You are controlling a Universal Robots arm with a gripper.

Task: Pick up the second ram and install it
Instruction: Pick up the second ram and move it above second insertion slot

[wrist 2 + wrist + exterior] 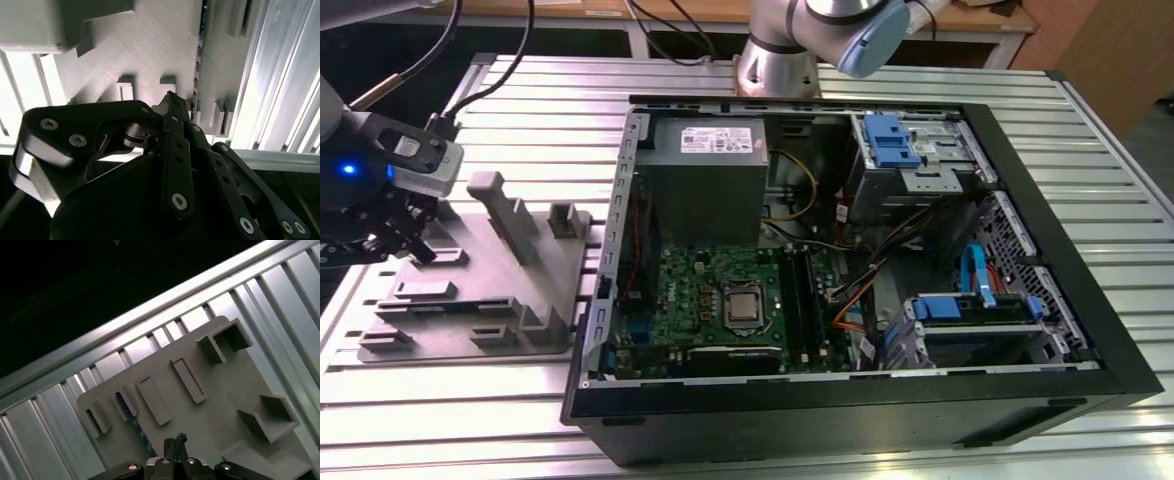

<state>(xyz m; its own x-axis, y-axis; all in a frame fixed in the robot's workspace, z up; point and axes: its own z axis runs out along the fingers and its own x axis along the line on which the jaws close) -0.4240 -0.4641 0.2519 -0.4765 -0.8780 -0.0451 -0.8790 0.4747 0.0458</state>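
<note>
In the first wrist view the gripper (176, 444) is cut off by the picture's edge, and its fingertips are seen drawn together with nothing between them. Just past them, in the second wrist view, the second ram (199, 50) is made out as a thin dark strip with blue-green specks. It stands on edge in a slot of the grey holder (225, 390). Its chips and label are hidden by the slot's walls, and its near end is lost behind the gripper's black links. Whether the fingertips touch it cannot be told. Its long axis runs away from the gripper, along the holder's ribs. The holder is laid on a slatted metal table (454, 400). Farther off, in the exterior view, an open computer case (854, 410) is seen, with a green board (707, 290) inside.
</note>
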